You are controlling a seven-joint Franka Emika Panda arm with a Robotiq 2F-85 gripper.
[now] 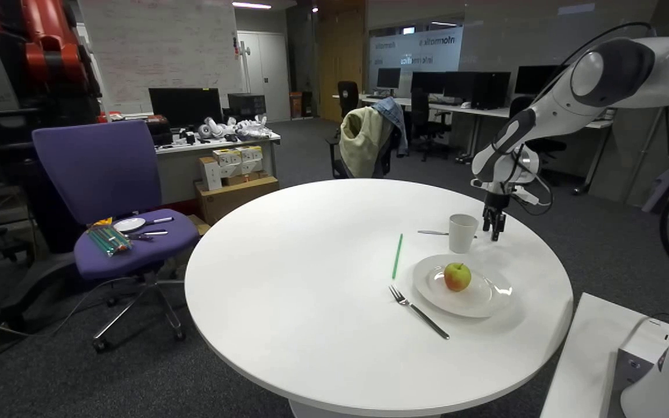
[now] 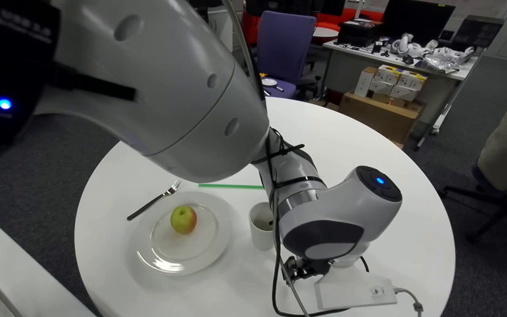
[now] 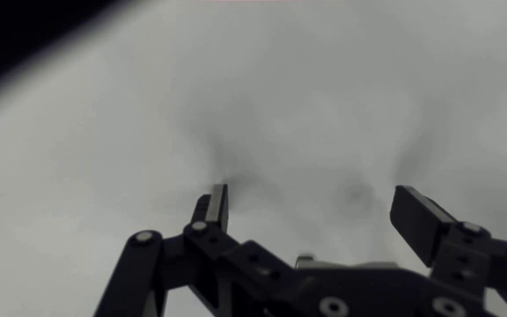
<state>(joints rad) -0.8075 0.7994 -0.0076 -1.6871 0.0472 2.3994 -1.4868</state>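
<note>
My gripper (image 1: pixel 490 232) hangs just above the white round table (image 1: pixel 288 278), fingers pointing down. In the wrist view the gripper (image 3: pixel 310 193) stands open, only blurred pale tabletop between its pads. Nearest to it is a white cup (image 1: pixel 463 235), upright and apart from the fingers, as an exterior view (image 2: pixel 261 235) of the cup also shows. A slim metal knife (image 1: pixel 432 233) lies partly hidden behind the cup. A red-green apple (image 1: pixel 457 277) rests on a white plate (image 1: pixel 488 305). Beside the plate lie a dark-handled fork (image 1: pixel 427 320) and a thin green stick (image 1: pixel 397 256).
A purple chair (image 1: pixel 99 168) holds a small plate, cutlery and a bag of green sticks. A chair draped with jackets (image 1: pixel 363 139) stands behind the table. The arm's white stand (image 1: pixel 590 337) is beside the table edge. Cables hang around the wrist.
</note>
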